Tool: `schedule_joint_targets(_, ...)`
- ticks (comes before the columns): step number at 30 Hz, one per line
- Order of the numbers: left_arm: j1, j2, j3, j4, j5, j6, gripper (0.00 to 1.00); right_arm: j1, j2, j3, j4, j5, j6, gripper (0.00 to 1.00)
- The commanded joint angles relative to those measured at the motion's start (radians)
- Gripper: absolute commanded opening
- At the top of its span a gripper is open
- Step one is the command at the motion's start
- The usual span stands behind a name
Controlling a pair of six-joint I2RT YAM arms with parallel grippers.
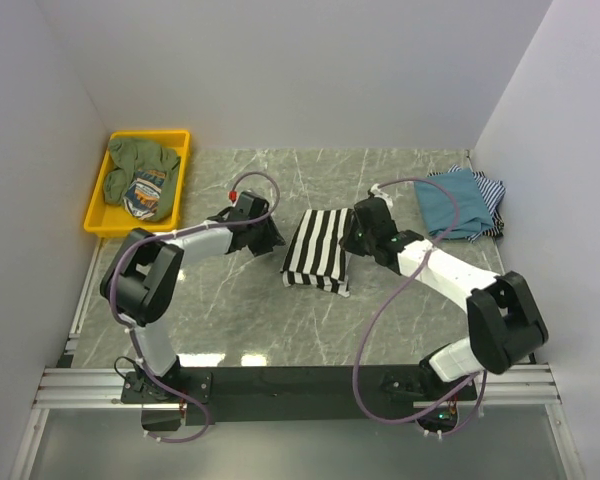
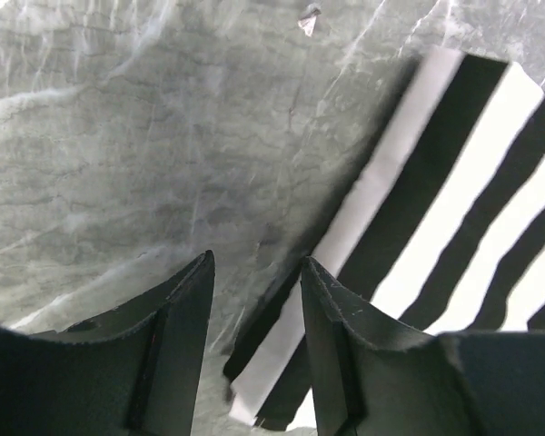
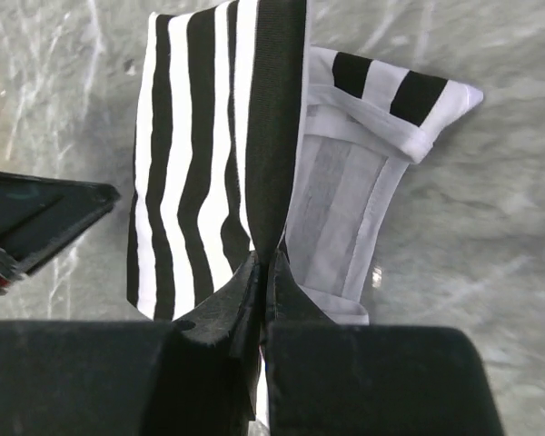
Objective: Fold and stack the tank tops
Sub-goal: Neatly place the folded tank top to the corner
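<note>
The black-and-white striped tank top (image 1: pixel 318 250) lies folded in the table's middle. My right gripper (image 1: pixel 358 236) is at its right edge, shut on a raised fold of the striped cloth (image 3: pixel 271 182), whose white inner side (image 3: pixel 345 218) shows to the right. My left gripper (image 1: pixel 270 236) is open at the top's left edge; its fingers (image 2: pixel 331 345) are just left of the striped cloth (image 2: pixel 282 363), low over the table. A teal-blue tank top (image 1: pixel 452 203) lies on a thin-striped one (image 1: pixel 490 195) at the right back.
A yellow tray (image 1: pixel 99 210) at the left back holds green clothes (image 1: pixel 143 165). White walls close in the table on three sides. The marble tabletop (image 1: pixel 250 310) lies bare in front of the striped top.
</note>
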Motion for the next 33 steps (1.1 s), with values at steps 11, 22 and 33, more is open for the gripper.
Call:
schedule_joint_targets(11, -0.076, 0.099, 0.194, -0.022, 0.016, 0.051, 0.49, -0.047, 0.002, -0.122, -0.062, 0.116, 0.059, 0.00)
schedule_joint_targets(22, -0.129, 0.185, 0.312, -0.100, -0.026, 0.126, 0.49, -0.068, 0.081, -0.171, -0.059, 0.101, 0.069, 0.00)
schedule_joint_targets(33, -0.174, 0.188, 0.329, -0.083, -0.155, 0.182, 0.50, -0.069, 0.040, -0.212, -0.073, 0.081, 0.082, 0.00)
